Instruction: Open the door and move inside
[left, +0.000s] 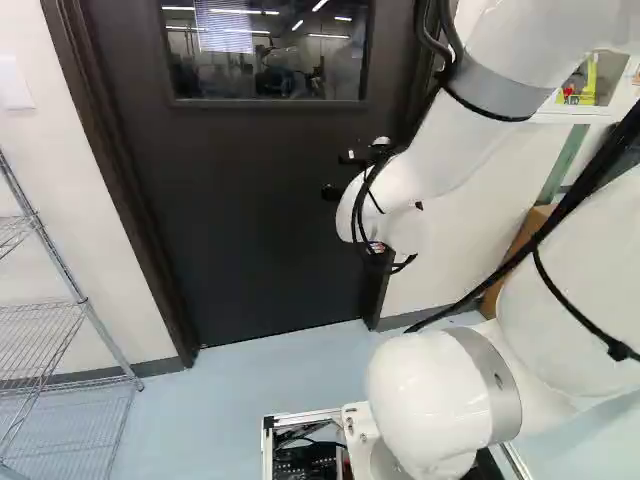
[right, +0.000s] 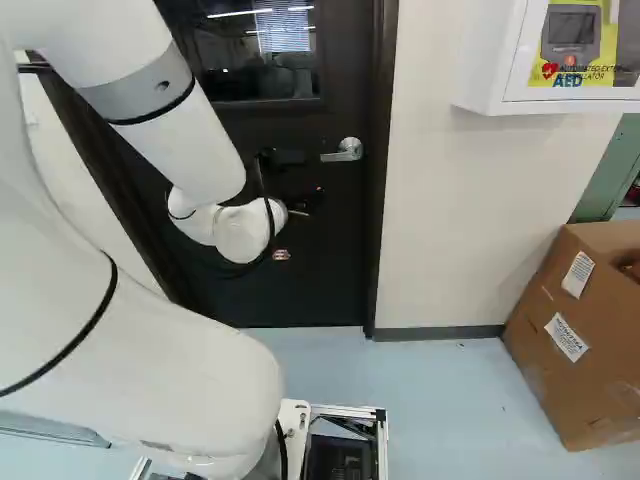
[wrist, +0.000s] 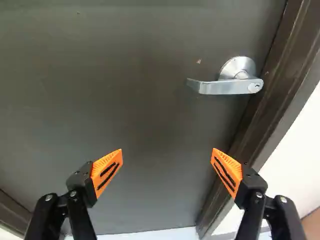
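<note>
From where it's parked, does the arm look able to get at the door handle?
Probably yes. The gripper is open, and nothing shows between it and the door handle. The handle sits off-centre, close to the door frame, so the arm would likely need to shift that way.

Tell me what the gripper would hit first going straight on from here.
The gripper would most likely meet the flat face of the dark door first. The silver lever handle looks off to one side of its line, though depth is hard to judge.

Open air reaches the lever (wrist: 220, 88); the closed door (wrist: 125, 105) blocks passage.
</note>
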